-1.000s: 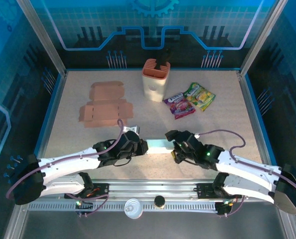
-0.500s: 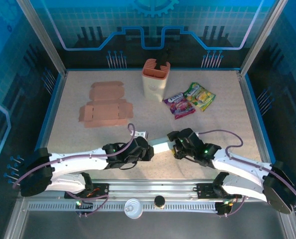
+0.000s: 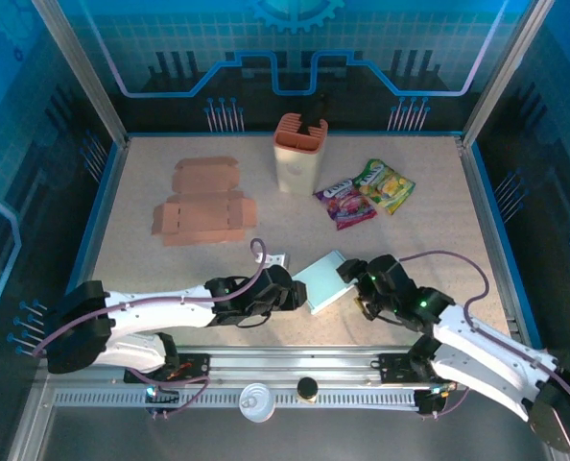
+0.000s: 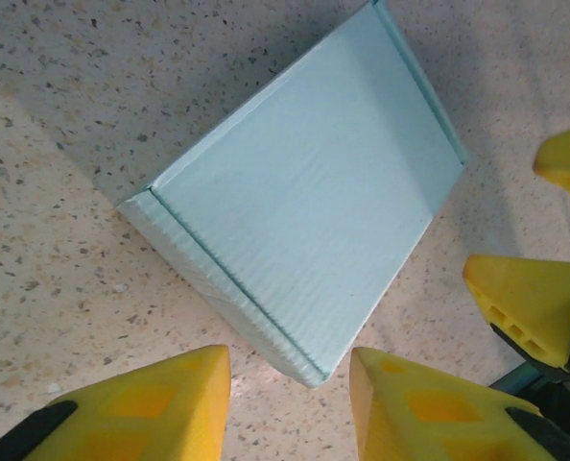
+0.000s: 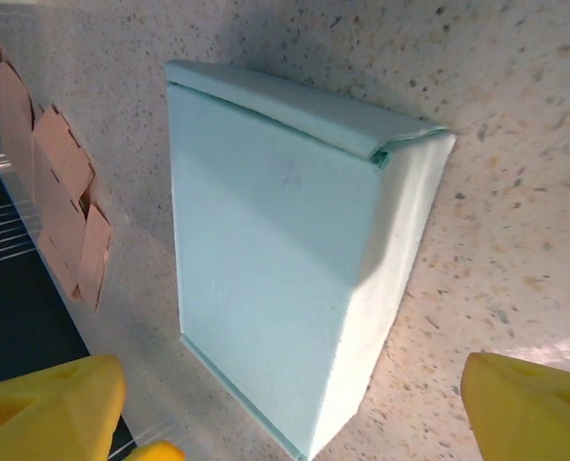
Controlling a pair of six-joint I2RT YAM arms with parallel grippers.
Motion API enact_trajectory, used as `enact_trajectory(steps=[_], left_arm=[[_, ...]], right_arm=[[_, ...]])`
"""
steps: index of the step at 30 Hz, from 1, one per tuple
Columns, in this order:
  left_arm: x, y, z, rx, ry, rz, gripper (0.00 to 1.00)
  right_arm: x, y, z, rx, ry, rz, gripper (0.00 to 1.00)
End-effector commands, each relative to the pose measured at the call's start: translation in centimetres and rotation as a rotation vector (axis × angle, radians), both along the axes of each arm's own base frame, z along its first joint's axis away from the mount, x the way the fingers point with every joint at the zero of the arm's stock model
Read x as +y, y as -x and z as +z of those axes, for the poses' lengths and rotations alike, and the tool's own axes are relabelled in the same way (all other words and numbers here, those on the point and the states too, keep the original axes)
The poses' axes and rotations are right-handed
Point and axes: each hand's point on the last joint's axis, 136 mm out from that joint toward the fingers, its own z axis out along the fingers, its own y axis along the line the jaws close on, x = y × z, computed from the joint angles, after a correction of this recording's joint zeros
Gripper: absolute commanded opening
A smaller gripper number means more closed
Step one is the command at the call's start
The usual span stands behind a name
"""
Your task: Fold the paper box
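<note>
There is one blue box (image 3: 324, 281). There are two grippers, one on each arm. There is one flat brown piece: an unfolded cardboard box. There are two bags: a purple snack bag (image 3: 345, 204) and a green snack bag (image 3: 385, 184). There is one orange holder (image 3: 299, 154) at the back. One white cup (image 3: 255, 401) and one black cap (image 3: 308, 389) sit on the front rail.

The blue box lies flat on the table (image 3: 419, 240), near the front, in the middle. It is turned at a slant. It is light blue and folded shut, with sharp edges and faint thin lines on top. In the right wrist view, one corner of its end flap does not sit quite flat.

The box lies between the two grippers. The left gripper (image 4: 290, 373) is just beside one corner, its yellow fingers a little apart, holding nothing. The right gripper (image 5: 285, 413) has its fingers spread very wide on the other side, and it holds nothing too.
</note>
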Motion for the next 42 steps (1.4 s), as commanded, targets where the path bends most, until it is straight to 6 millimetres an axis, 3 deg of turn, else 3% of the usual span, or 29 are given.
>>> enact_trajectory(steps=[1, 8, 15, 20, 27, 30, 32, 35, 38, 42], left_arm=[[-0.1, -0.1, -0.6, 0.058, 0.061, 0.079, 0.4], [-0.8, -0.8, -2.8, 0.101, 0.111, 0.165, 0.42], [-3.7, -2.0, -4.2, 0.121, 0.134, 0.16, 0.37], [-7.9, -4.4, -4.2, 0.101, 0.166, 0.125, 0.29], [-15.1, -9.1, -4.9, 0.104, 0.224, 0.023, 0.26], [-16.0, -10.0, -4.1, 0.097, 0.235, 0.009, 0.28], [-15.2, -10.2, -2.5, 0.065, 0.227, 0.012, 0.3], [-11.6, -10.3, -0.5, 0.02, 0.18, 0.045, 0.33], [-5.9, -10.9, 0.5, 0.006, 0.136, 0.108, 0.34], [4.0, -12.4, 0.1, 0.035, 0.06, 0.256, 0.35]], right_arm=[[-1.9, 0.5, 0.1, -0.056, 0.146, 0.081, 0.84], [-0.6, -0.2, 4.1, -0.211, 0.312, 0.362, 0.78], [0.2, 0.0, 7.4, -0.275, 0.338, 0.477, 0.76], [-0.5, 0.1, 9.2, -0.334, 0.342, 0.454, 0.74], [-1.8, 0.5, 9.3, -0.35, 0.365, 0.423, 0.74], [-2.0, 0.6, 9.6, -0.369, 0.373, 0.428, 0.74], [-2.1, 0.6, 9.8, -0.379, 0.384, 0.44, 0.74], [-1.7, 0.6, 9.7, -0.39, 0.388, 0.472, 0.74], [-1.1, 0.6, 9.1, -0.387, 0.388, 0.508, 0.73], [-0.1, 0.6, 8.5, -0.373, 0.364, 0.551, 0.72]])
